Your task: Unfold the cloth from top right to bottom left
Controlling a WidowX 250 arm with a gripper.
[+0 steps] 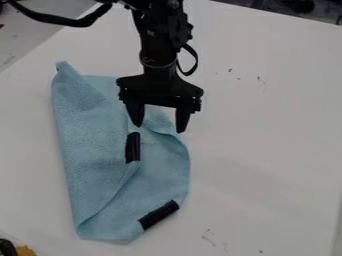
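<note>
Surface, plain grey (30,42), is seen in upper L corner of frame, w/ a small red bit (1,25) cut off by the L edge. In lower L corner, a black rounded item (7,247) and an orange-yellow piece (25,251) are partly cut off by the frame. Most of the pic is taken up by a smooth white tabletop (30,150). A thick black cable (50,19) is looped across the upper L area, toward the arm.

From L side to centre of frame, a light blue fabric cloth (90,140) is laid on the tabletop, partly folded. Its upper L corner is drawn to a point; its long L edge is run down to the lower L part of the cloth. A slanted fold edge is seen btwn that lower L part and the middle, w/ the L layer lapped over the R one. Near mid-frame, a short black strip (133,147) is set upright on the cloth; a 2nd black strip, glossy & tilted (159,215), is set at the cloth's lower R edge. The R side of the cloth is curved outward.

Just R of the upright strip's top, over the cloth's upper R part, the black two-finger gripper (159,128) is hung from the top edge of the frame, pointed down. Its fingers are spread wide, w/ nothing gripped btwn them.

Farther R, small dark marks (260,80) are scattered on the tabletop, upper R & lower R. Dark gear (300,6) is seen past the table's far edge, upper R corner.
</note>
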